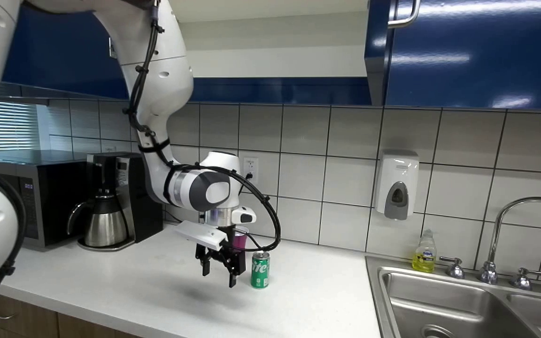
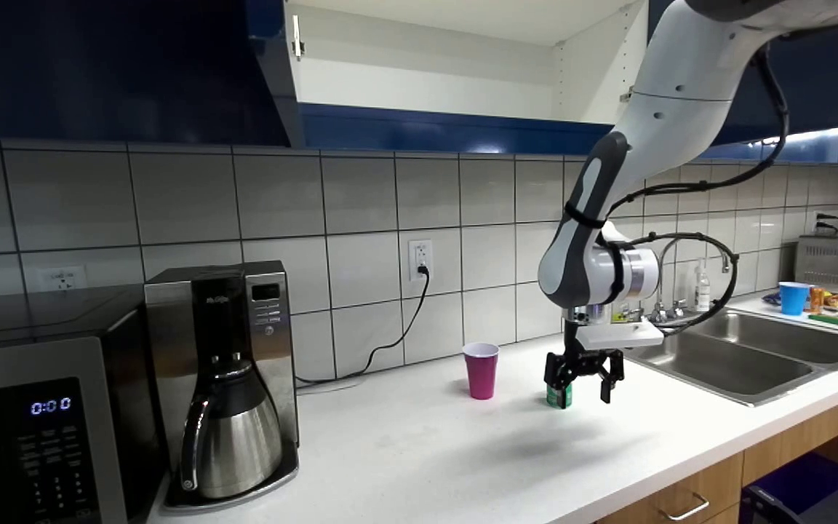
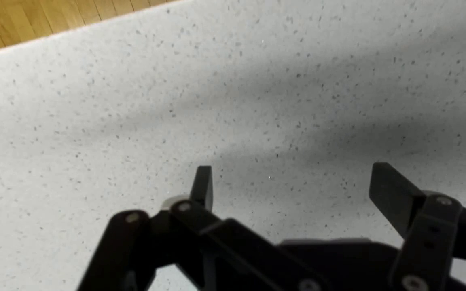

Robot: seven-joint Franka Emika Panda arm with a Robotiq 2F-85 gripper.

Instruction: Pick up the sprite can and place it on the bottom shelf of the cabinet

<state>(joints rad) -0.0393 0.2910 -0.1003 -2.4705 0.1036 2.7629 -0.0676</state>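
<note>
The green sprite can (image 1: 260,272) stands upright on the white counter. In an exterior view it is partly hidden behind a gripper finger (image 2: 559,397). My gripper (image 1: 219,278) is open and empty above the counter, fingers down, beside the can and nearer the counter's front; it also shows in an exterior view (image 2: 585,399). In the wrist view the fingers (image 3: 290,178) are wide apart over bare speckled counter. The dark-blue cabinet (image 2: 455,131) hangs above with its white interior (image 1: 275,61) open. The top of its bottom shelf is hidden behind the blue front edge.
A pink cup (image 2: 481,371) stands near the can, partly behind the gripper in an exterior view (image 1: 240,239). A coffee maker (image 2: 233,407) and microwave (image 2: 33,429) stand at one end, a sink (image 1: 435,300) at the other. A soap dispenser (image 1: 397,185) is on the wall.
</note>
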